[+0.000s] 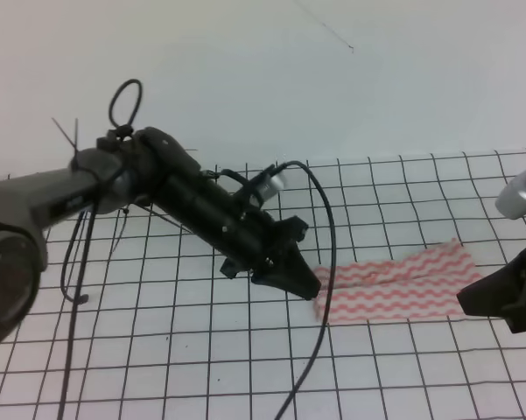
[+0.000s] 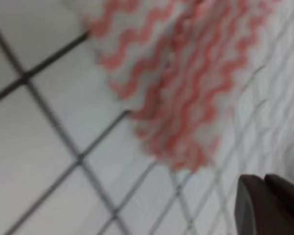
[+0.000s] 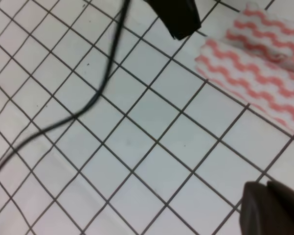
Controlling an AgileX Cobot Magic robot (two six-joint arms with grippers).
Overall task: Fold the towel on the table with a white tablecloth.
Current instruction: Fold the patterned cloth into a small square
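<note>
Two arms: both sit at the ends of one folded strip of cloth.
Table (image 1: 157, 350): broad flat surface, fully covered.
White tablecloth (image 1: 403, 184): smooth white sheet with a thin black square grid; lies flat, no visible wrinkles.
Left arm (image 1: 192, 206): black, jointed, reaching in diagonally from the left; a black cable (image 1: 319, 289) hangs from it across the grid.
Towel (image 1: 398, 284): thin white cloth with pink-red wavy stripes, lying right of centre as a long narrow band; a lengthwise ridge suggests it is already doubled over once.
Left gripper (image 1: 308, 287): tip at the towel's left end, touching or just above it; jaw opening cannot be told from any view.
Right gripper (image 1: 486, 297): dark, at the towel's right end near the frame edge; jaw opening also cannot be told.
Step in hand: judged as between folds, the lengthwise fold appearing complete.
Next move: likely calls for pinching one short end and carrying it over to the other, keeping edges aligned; thin cloth may slip or bunch.
</note>
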